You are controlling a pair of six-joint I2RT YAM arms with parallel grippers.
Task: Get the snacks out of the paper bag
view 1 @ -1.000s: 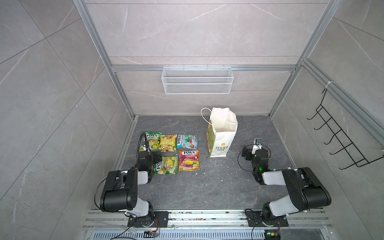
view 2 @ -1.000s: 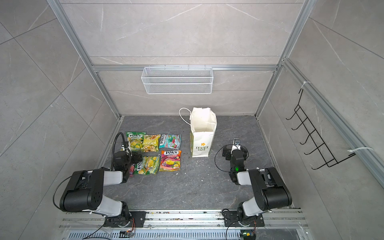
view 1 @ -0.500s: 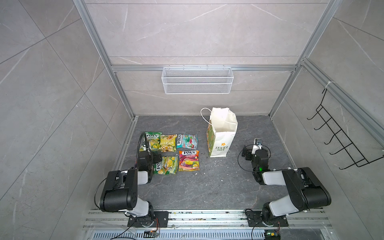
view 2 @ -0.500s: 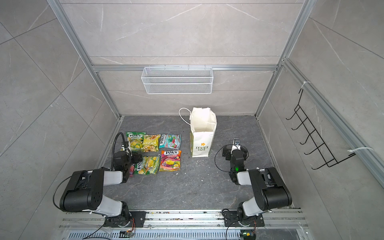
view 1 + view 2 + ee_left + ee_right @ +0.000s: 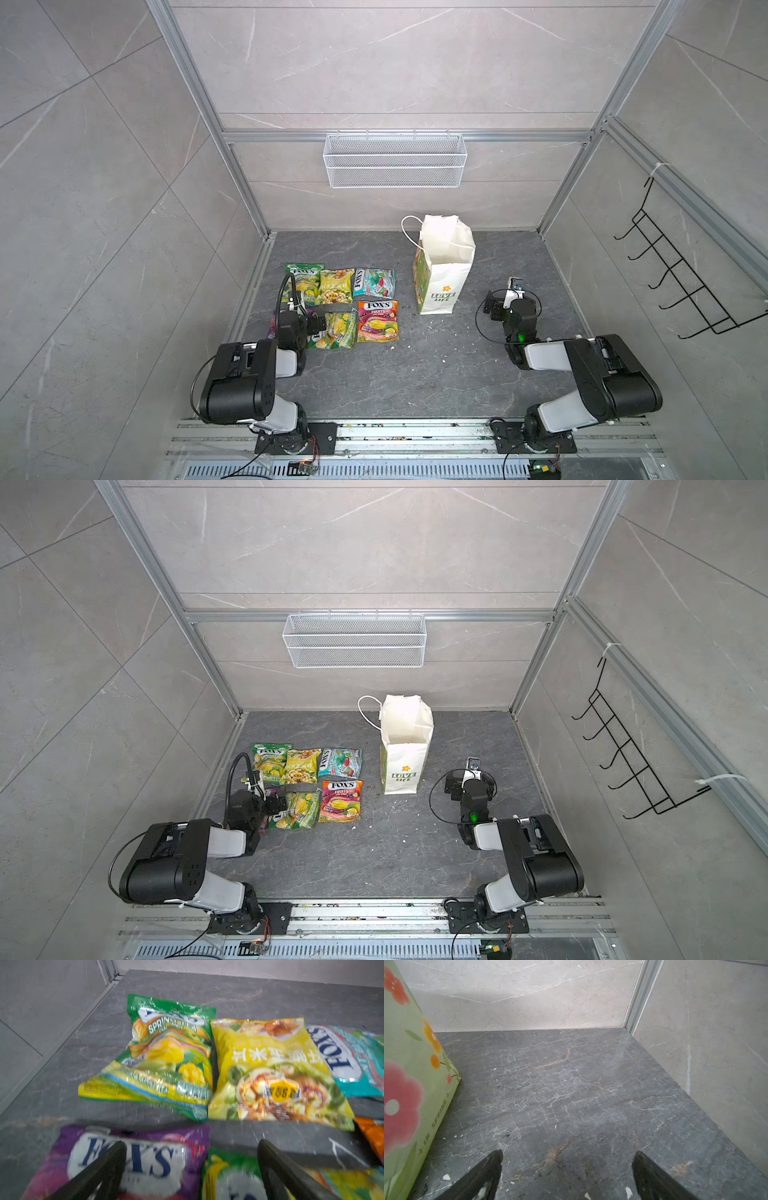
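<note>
Change: only the left gripper has moved, slightly, since the earlier frames.
Snacks (image 5: 336, 286): six packets flat on the worktop (image 5: 415, 374) in two rows, left of the bag, all outside it.
Handling: probably light, glossy, slippery film; pinch a crimped end seam, not the puffed middle.
Paper bag (image 5: 444, 270): upright, mouth open, seemingly empty; likely tips easily.
Left gripper (image 5: 191, 1145): jaws wide open, empty, over the purple packet (image 5: 128, 1159).
Right gripper (image 5: 568, 1153): jaws wide open, empty, beside the bag.
</note>
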